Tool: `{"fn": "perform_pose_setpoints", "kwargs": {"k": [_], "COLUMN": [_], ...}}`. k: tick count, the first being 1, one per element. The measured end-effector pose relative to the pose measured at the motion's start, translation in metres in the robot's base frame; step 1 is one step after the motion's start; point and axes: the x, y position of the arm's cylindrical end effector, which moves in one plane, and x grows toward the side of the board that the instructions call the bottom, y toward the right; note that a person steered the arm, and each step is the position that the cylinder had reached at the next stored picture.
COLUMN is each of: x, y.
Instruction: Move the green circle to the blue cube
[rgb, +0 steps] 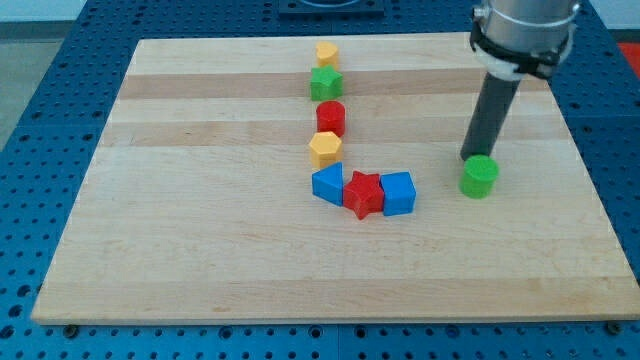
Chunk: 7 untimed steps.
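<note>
The green circle (480, 176) is a short green cylinder on the wooden board (200, 220), right of centre. The blue cube (398, 193) sits to its left, apart from it, touching a red star (364, 194). My tip (472, 157) is at the green circle's upper left edge, just behind it toward the view's top; it seems to touch the circle. The dark rod rises from there to the arm at the view's top right.
A blue wedge-like block (327, 184) sits left of the red star. Above it a column runs toward the view's top: yellow block (325, 149), red cylinder (331, 117), green star (326, 84), yellow block (326, 53).
</note>
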Motion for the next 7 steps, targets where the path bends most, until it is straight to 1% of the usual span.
{"fn": "perform_pose_setpoints", "kwargs": {"k": [1,2,3,5,7], "x": [0.003,-0.014,0.021,0.04,0.046], "y": [0.0,0.033,0.045,0.045,0.015]}}
